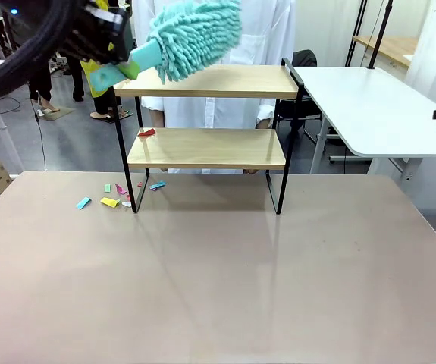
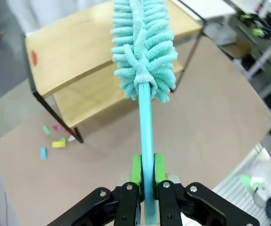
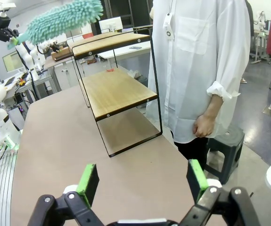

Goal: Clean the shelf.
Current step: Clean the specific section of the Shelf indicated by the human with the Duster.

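Note:
The shelf [image 1: 206, 82] stands at the far middle of the beige table, two wooden boards in a black frame. My left gripper [image 1: 119, 62] is at the shelf's upper left, shut on the handle of a teal fluffy duster [image 1: 195, 32]. The duster's head hangs just above the left half of the top board. In the left wrist view the green pads [image 2: 136, 170] clamp the duster handle [image 2: 145, 122], over the bare table in front of the shelf. A red scrap [image 1: 147, 133] lies at the lower board's left end. My right gripper [image 3: 142, 181] is open and holds nothing, well to the side of the shelf [image 3: 119, 87].
Several coloured paper scraps [image 1: 109, 202] lie on the table by the shelf's left front leg. A person in a white coat [image 1: 218, 23] stands right behind the shelf. A white table [image 1: 369, 106] is at the back right. A dark stool [image 3: 225, 141] is beside the person.

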